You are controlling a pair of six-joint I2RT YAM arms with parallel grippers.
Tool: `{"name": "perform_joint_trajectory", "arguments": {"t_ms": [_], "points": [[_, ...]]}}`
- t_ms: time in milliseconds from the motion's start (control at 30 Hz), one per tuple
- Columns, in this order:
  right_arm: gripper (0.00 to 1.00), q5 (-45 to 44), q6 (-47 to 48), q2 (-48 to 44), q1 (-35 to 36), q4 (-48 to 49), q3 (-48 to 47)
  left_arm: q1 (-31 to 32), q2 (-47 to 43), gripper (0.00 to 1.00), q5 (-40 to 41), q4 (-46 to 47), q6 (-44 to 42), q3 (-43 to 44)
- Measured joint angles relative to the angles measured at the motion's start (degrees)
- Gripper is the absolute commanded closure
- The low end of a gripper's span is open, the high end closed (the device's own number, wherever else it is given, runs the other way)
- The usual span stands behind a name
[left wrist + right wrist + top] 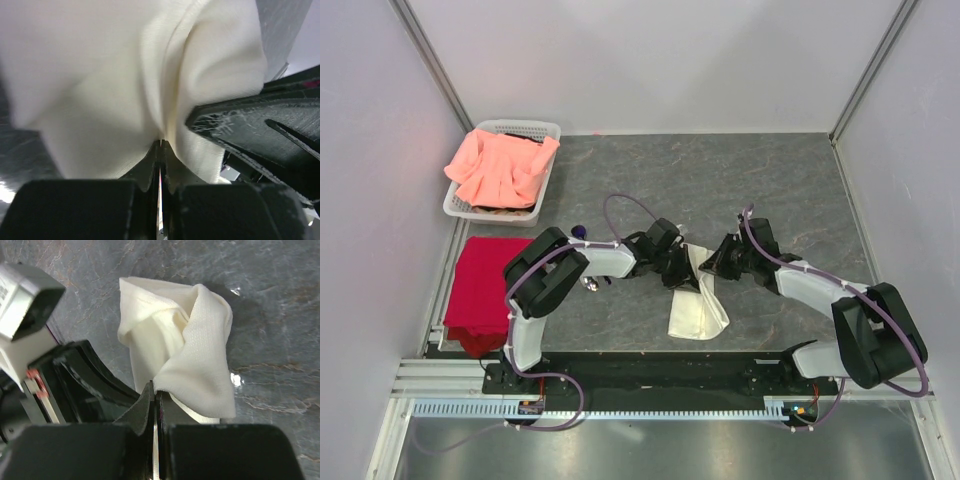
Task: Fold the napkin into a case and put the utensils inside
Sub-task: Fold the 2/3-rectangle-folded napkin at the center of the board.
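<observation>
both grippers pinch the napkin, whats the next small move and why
Probably ease the grippers apart to spread it: the left gripper and right gripper pinch the napkin close together, and it sits bunched and creased, folded into a narrow strip.

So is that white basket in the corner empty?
No, a salmon-pink cloth lies heaped in the basket, spilling over its rim.

no legible text, seemingly

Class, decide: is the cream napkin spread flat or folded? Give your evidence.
Folded and bunched: the napkin forms a narrow creased strip, its far end pinched by the left gripper and right gripper.
</observation>
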State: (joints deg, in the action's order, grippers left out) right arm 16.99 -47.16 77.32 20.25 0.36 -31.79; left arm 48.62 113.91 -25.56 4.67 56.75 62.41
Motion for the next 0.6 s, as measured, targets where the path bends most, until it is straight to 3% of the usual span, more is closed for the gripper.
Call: {"name": "perform_joint_trajectory", "arguments": {"t_ms": [600], "points": [[1.0,-6.2,1.9,7.6,4.7,-3.3,-6.3,0.4,-2.9,0.98,1.6,-5.8,-1.6,-0.1]]}}
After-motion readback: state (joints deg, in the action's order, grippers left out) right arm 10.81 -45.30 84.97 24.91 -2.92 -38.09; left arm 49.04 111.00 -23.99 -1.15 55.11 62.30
